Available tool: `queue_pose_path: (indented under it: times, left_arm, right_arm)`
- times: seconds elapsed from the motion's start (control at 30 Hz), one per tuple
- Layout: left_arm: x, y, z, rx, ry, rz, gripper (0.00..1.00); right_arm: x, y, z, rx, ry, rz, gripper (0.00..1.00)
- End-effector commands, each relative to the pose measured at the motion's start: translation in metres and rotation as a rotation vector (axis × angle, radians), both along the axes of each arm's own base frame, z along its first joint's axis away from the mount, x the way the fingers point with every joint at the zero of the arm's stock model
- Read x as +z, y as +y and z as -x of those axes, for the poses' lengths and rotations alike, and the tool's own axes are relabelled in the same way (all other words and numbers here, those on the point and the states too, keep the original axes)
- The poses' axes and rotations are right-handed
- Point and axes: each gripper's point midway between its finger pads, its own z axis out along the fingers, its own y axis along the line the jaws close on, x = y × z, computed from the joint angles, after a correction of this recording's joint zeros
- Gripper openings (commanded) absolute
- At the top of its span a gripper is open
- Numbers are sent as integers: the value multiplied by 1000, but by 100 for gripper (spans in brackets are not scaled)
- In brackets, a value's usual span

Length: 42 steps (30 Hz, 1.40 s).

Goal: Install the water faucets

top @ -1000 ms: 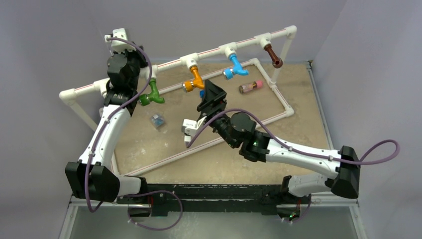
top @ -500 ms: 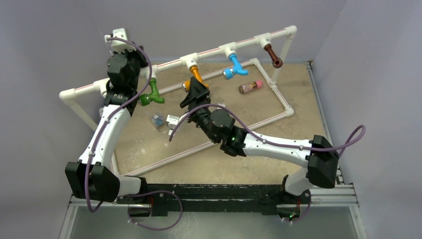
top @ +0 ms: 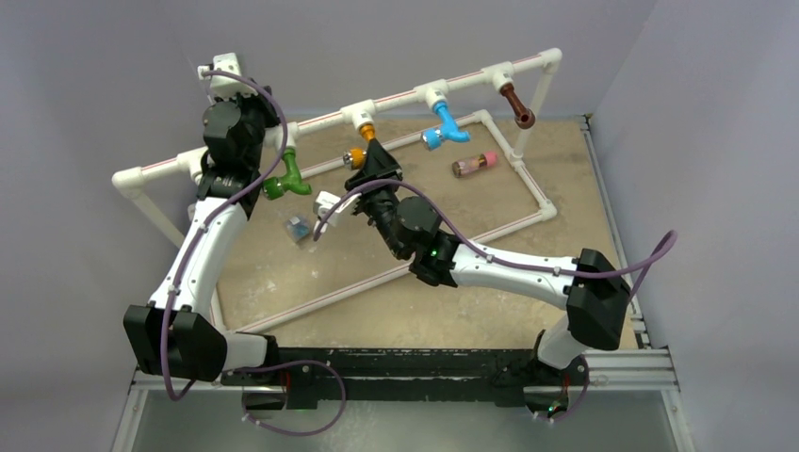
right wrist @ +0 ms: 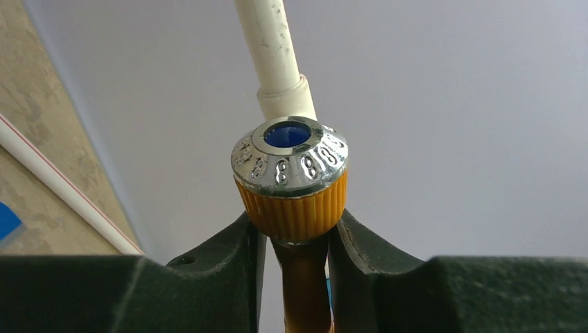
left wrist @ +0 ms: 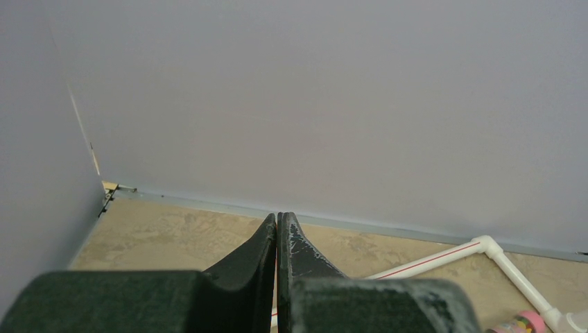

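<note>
Toward twelve o'clock, right jaws pinch the orange faucet (right wrist: pixel 291 201) below its nozzle, likely to twist it into its tee (top: pixel 361 115). Left jaws are pressed together, idle.

on the table (top: pixel 565 179) lies a pipe loop (top: pixel 537 193). above its far side a raised rail (top: pixel 396 102) runs from near left to far right. 4 faucets hang under the rail, left to right: the 1st faucet (top: pixel 285 179), 2nd faucet (top: pixel 355 156), 3rd faucet (top: pixel 445 125) and 4th faucet (top: pixel 517 104). the right gripper (right wrist: pixel 297 232) sits at the 2nd faucet, a finger against each side of its neck. a cylinder (top: pixel 474 164) lies inside the loop, before the 3rd faucet. a small block (top: pixel 299 227) lies before the 1st faucet.
</note>
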Motion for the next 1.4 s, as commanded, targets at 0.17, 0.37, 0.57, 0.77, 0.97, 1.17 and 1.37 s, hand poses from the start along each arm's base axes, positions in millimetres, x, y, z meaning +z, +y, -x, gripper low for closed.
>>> queue_pose_path:
  times: [0.17, 0.37, 0.57, 0.77, 0.97, 1.17, 1.37]
  left_arm:
    - [-129, -6, 5, -39, 396, -35, 0]
    - [-130, -6, 5, -41, 397, -33, 0]
    - [-129, -7, 5, -42, 397, -33, 0]
    - [-130, -7, 5, -45, 398, -32, 0]
    - [-130, -7, 5, -47, 399, -31, 0]
    - [-130, -7, 5, -48, 399, -31, 0]
    - [-129, -7, 5, -49, 399, -29, 0]
  right_arm:
    - [50, -16, 6, 132, 212, -734, 0]
    - [64, -3, 28, 430, 473, -1253, 0]
    - [68, -2, 29, 607, 727, -1740, 0]
    - [70, -17, 30, 806, 957, -2137, 0]
    - [74, -14, 38, 923, 1201, -2351, 0]
    - [76, -2, 54, 1009, 1432, -2400, 10]
    - [79, -3, 65, 1042, 1467, -2334, 38]
